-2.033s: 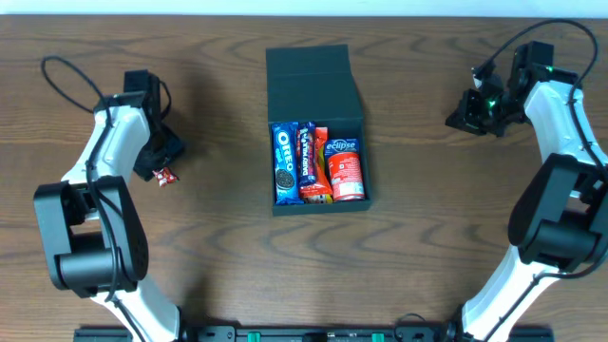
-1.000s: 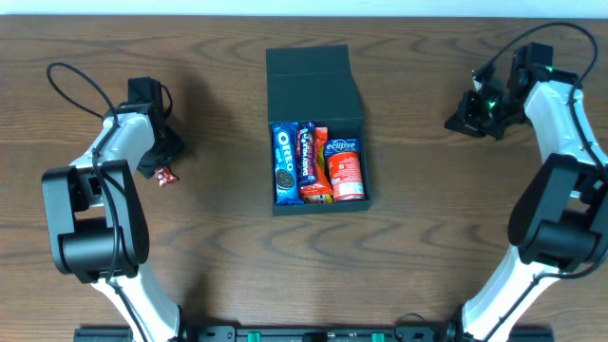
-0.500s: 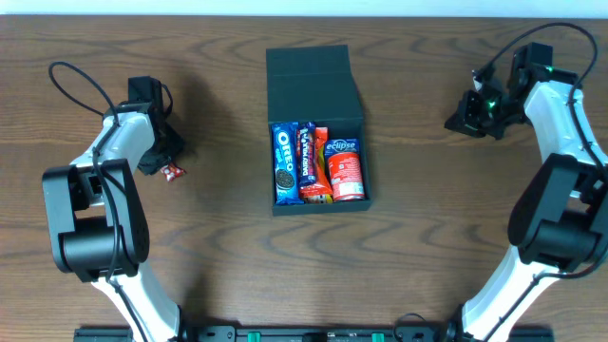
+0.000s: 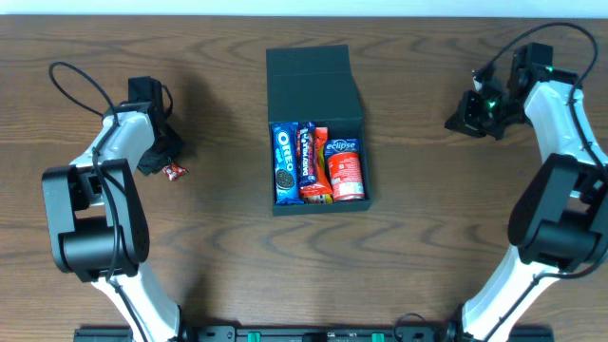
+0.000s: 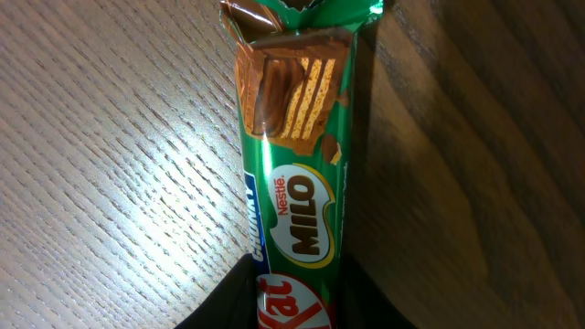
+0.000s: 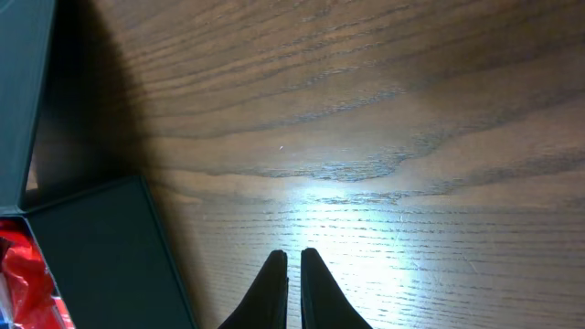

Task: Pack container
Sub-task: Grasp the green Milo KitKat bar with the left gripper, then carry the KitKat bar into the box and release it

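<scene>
The container (image 4: 312, 81) is a dark square box lying open at the table's middle, its flap lid folded toward the far side. It holds an Oreo pack (image 4: 283, 162), a blue pack (image 4: 306, 157), an orange-red pack (image 4: 320, 163) and a red Eclipse pack (image 4: 345, 171). My left gripper (image 4: 158, 162) is at the left, closing on a green KitKat Milo bar (image 5: 297, 174) that lies on the wood; only the bar's red end (image 4: 172, 172) shows overhead. My right gripper (image 4: 461, 118) is at the far right, shut and empty; its fingers (image 6: 274, 274) nearly touch over bare wood.
The right wrist view shows the container's lid (image 6: 101, 247) and a red pack (image 6: 27, 279) at its lower left. A black cable loop (image 4: 71, 81) hangs off the left arm. Both arm bases stand at the near edge.
The bar's visible end has shifted slightly right and toward the far side with my left gripper, compared with one second ago. The right arm and the container have not moved.
</scene>
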You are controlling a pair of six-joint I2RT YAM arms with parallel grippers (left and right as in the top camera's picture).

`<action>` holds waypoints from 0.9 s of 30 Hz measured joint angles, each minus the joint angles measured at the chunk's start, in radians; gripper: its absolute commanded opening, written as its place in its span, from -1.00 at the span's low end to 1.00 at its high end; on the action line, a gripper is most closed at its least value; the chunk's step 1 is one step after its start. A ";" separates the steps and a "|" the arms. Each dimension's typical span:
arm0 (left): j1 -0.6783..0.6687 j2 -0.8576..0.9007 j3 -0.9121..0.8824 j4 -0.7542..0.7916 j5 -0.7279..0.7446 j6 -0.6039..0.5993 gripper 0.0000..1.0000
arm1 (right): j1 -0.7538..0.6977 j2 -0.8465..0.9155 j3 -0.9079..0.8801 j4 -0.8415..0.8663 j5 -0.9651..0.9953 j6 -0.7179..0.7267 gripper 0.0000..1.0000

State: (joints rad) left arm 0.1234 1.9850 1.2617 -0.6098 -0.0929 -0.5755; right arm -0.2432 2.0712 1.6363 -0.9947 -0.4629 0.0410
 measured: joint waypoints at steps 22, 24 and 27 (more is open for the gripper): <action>-0.066 0.041 0.208 -0.217 0.008 0.049 -0.84 | -0.013 0.000 0.000 0.011 -0.001 0.002 -0.93; -0.114 0.041 0.267 -0.230 0.008 0.056 -0.83 | -0.034 0.000 0.000 0.011 0.000 0.003 -0.92; -0.196 0.041 0.351 -0.253 0.008 0.061 -0.78 | -0.069 0.000 0.000 0.010 0.000 0.004 -0.92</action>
State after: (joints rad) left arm -0.0731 2.0258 1.6127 -0.8631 -0.0845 -0.5148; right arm -0.3119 2.0712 1.6363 -0.9852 -0.4633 0.0448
